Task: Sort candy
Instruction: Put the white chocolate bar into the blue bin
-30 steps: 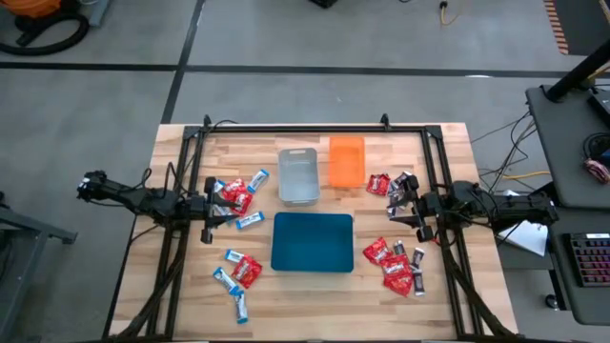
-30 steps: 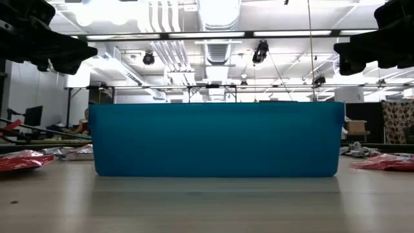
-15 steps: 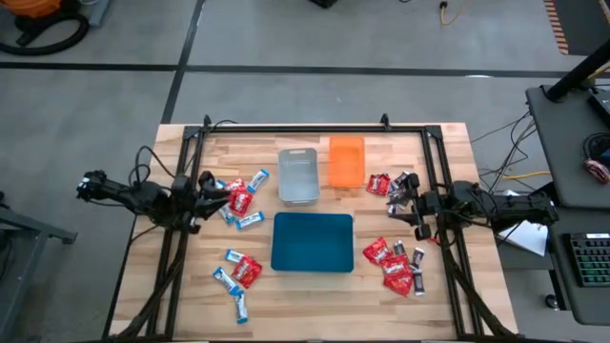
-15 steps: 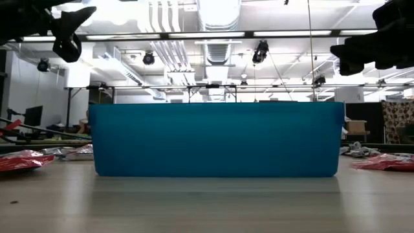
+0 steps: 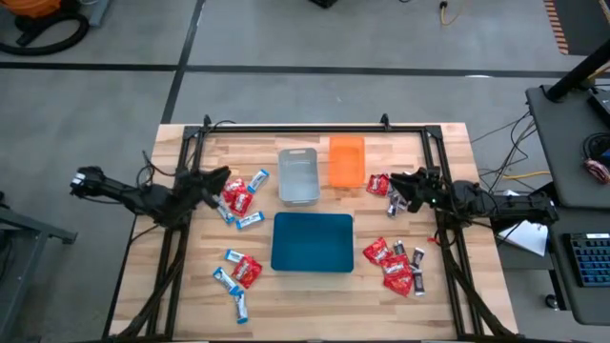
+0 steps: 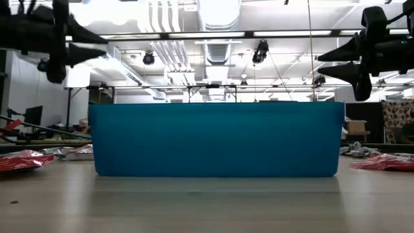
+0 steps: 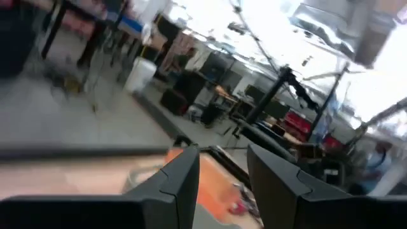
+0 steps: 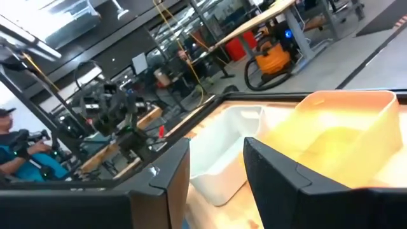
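We see the candy (image 5: 239,198) lying in 4 loose heaps on the wooden table (image 5: 448,143), all outside the trays, and we take the blue tray (image 5: 313,242) in the middle as our landmark. Up and to the left of the blue tray sits a heap of red packets and blue-and-white bars; below that, off the tray's lower left corner, another mix of red and blue-and-white (image 5: 238,276). Off the tray's right side lie red packets with dark mini bars (image 5: 396,262), and up to the right a 4th heap of red and dark pieces (image 5: 389,187). Behind the blue tray stand 2 smaller trays side by side, the grey tray (image 5: 298,175) and the orange tray (image 5: 347,160), touching or nearly so. The left gripper (image 5: 221,177) hangs above the upper left heap, raised off the table; its fingers (image 7: 184,175) stand a narrow gap apart with nothing between them. The right gripper (image 5: 396,178) hovers over the upper right heap, pointing toward the orange tray, its fingers (image 8: 175,168) likewise apart by a narrow gap and holding nothing.
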Controlling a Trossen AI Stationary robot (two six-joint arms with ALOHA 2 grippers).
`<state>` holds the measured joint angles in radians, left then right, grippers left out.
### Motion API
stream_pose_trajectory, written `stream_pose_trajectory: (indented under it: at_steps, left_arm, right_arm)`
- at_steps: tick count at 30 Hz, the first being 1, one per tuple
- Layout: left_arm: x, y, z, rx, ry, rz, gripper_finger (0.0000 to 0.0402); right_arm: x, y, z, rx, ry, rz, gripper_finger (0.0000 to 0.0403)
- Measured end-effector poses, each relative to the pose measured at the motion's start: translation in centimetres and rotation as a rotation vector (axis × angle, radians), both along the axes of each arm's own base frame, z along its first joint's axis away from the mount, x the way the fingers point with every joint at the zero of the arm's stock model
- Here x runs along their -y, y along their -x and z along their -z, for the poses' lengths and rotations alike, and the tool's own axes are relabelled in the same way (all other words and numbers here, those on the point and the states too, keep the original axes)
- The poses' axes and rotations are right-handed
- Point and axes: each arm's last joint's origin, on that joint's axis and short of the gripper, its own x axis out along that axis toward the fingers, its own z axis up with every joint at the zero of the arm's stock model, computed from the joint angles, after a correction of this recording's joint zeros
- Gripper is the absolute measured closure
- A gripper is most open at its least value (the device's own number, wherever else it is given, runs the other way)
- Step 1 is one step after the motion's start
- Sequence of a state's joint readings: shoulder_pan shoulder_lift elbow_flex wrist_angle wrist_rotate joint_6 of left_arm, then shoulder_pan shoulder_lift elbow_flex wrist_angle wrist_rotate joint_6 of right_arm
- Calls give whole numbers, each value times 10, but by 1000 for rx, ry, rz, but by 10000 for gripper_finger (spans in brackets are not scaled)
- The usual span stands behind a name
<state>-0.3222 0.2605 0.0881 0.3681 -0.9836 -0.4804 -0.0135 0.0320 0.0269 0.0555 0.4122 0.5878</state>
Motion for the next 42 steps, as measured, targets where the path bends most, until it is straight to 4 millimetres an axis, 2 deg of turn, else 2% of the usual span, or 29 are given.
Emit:
stream_pose_trajectory:
  at_steps: [4, 9, 13, 17, 21, 25, 28, 32, 37, 42]
  left_arm:
    - [3, -9, 8, -1, 83, 27, 285]
    - [11, -21, 16, -73, 59, 193, 285]
    - [13, -27, 20, -111, 48, 227, 285]
    - [18, -34, 14, -172, -40, 323, 285]
    - [24, -43, -3, -219, -156, 426, 285]
    - [32, -52, -10, -426, -237, 611, 285]
    - [36, -55, -7, -635, -149, 713, 285]
    - [40, -57, -2, -891, -66, 707, 283]
    - [46, -71, 5, -999, -72, 692, 255]
    - [46, -77, 26, -1138, -108, 616, 209]
  right_arm:
    - [0, 0, -6, 59, 8, 6, 282]
    - [0, 1, -9, 86, 26, 10, 288]
    - [0, 1, -9, 84, 27, 10, 287]
    - [0, 1, -9, 88, 16, 9, 288]
    - [0, 1, -9, 97, -6, -3, 289]
    - [-2, 0, -8, 105, -38, -82, 289]
    - [-4, -1, -6, 87, -62, -136, 289]
    - [-4, -1, -2, 62, -86, -136, 289]
    - [-3, -1, -2, 57, -86, -129, 289]
    - [-3, -1, -2, 56, -87, -129, 289]
